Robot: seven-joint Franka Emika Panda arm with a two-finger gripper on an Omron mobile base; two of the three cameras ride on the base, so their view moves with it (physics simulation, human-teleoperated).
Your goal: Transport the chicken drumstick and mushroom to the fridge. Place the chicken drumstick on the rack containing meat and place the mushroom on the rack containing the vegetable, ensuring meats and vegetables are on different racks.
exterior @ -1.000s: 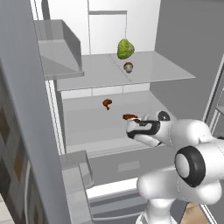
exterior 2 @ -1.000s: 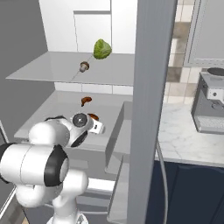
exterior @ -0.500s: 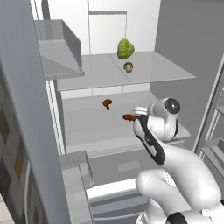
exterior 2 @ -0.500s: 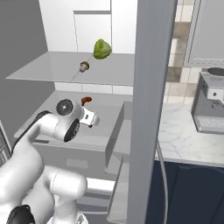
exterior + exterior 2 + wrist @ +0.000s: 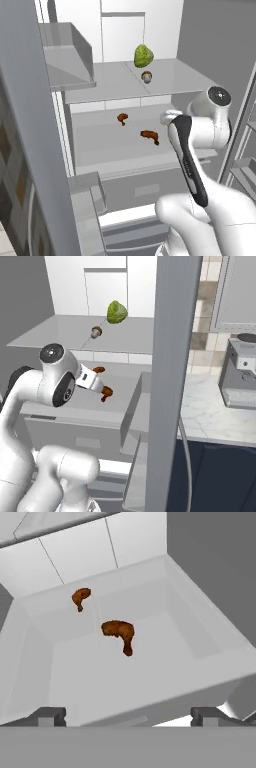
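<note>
Open fridge interior, grey-white shelves.

Smaller brown chicken piece [image 5: 122, 118] [image 5: 80, 597] — lying on the lower grey fridge rack [image 5: 100, 145] [image 5: 165, 642], ahead of the gripper and to its left in the hand view, near the rear wall; apart from the other piece.

Larger brown chicken drumstick [image 5: 149, 135] [image 5: 106, 392] [image 5: 120, 633] — lying on the same lower rack, straight ahead of the gripper, closer to it than the small piece; untouched, thin end pointing toward the gripper in the hand view.

Two-finger dark gripper [image 5: 128, 716] — empty, fingertips [image 5: 50, 716] spread wide at either side of the hand view's bottom, nothing between them; it sits back from the rack's front edge, with both chicken pieces well beyond the tips.

Small brown-capped mushroom with pale stem [image 5: 146, 76] [image 5: 96, 332] — resting on the upper flat grey fridge rack [image 5: 170, 80] [image 5: 55, 331], above the gripper's level.

Green leafy round vegetable [image 5: 143, 55] [image 5: 117, 311] — on the same upper rack, just behind the mushroom, toward the back wall.

White arm with dark joints [image 5: 200, 130] [image 5: 55, 381] — bent in front of the lower rack, wrist end just beside the drumstick in the right base view.
</note>
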